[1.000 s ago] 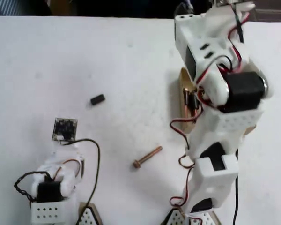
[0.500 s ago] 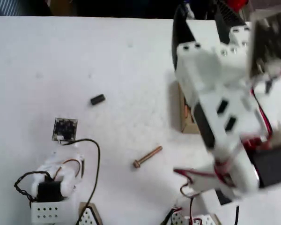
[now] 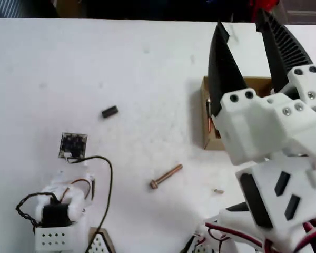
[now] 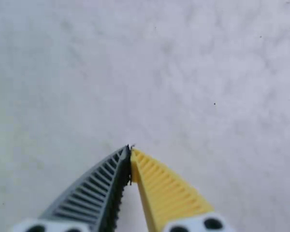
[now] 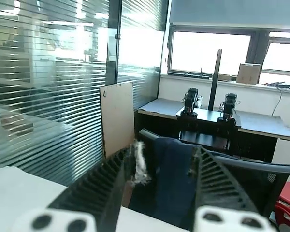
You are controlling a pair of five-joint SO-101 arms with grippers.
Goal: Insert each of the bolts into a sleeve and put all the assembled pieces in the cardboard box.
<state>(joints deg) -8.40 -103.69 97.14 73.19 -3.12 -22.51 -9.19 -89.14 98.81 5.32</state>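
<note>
A copper bolt (image 3: 166,176) lies loose on the white table near the middle. A small black sleeve (image 3: 109,112) lies to its upper left. The cardboard box (image 3: 206,113) stands at the right with an assembled copper piece (image 3: 209,119) showing inside. My right gripper (image 3: 247,39) is raised high over the box, open and holding nothing; its two black fingers (image 5: 108,183) point out at the room. My left arm (image 3: 55,211) sits folded at the lower left, and its gripper (image 4: 130,152) is shut just above bare tabletop.
A small square black board (image 3: 72,145), the wrist camera, sits on the left arm, with a black cable (image 3: 108,182) looping beside it. A tiny speck (image 3: 218,191) lies right of the bolt. Open white table stretches across the upper left.
My right arm has swung up from reaching down into the box and now towers over it, fingers open and pointing away. The bolt, the sleeve and the left arm have kept still.
</note>
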